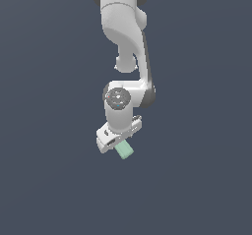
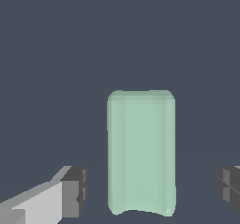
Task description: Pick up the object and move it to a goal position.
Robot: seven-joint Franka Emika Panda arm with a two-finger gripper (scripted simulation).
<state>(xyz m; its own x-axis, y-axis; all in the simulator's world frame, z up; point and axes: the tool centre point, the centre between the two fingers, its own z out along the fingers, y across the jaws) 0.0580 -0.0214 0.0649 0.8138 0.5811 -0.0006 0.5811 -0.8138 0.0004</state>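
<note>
Fingertips sit closest to the lens in the wrist view: one grey pad (image 2: 75, 192) on its white finger at about 8 o'clock of the frame centre, the other pad (image 2: 228, 188) at about 4 o'clock. Between them stands the mint-green block (image 2: 141, 152), long axis running 12-to-6 in this picture, i.e. across the line joining the pads. Fingers are apart, clear dark gap on both sides of the block, no contact visible; block is between the pads but nearer the 8 o'clock pad, so not centred. Gripper (image 2: 151, 190) straddles it, not clamped. Plain dark floor behind, no goal marker seen. Exterior view: Panda arm (image 1: 123, 27) comes down from 12 o'clock, wrist pointing down, white gripper (image 1: 117, 141) just below frame centre. Block (image 1: 125, 150) pokes out from under the hand at roughly 5 o'clock of it, long axis tilted about 11-to-5, narrower than the hand. Fingertips themselves are hidden under the hand here. Judgement: pre-grasp stage, closing across the block's short side is what's called for; off-centre placement could nudge the block as one pad arrives first.
</note>
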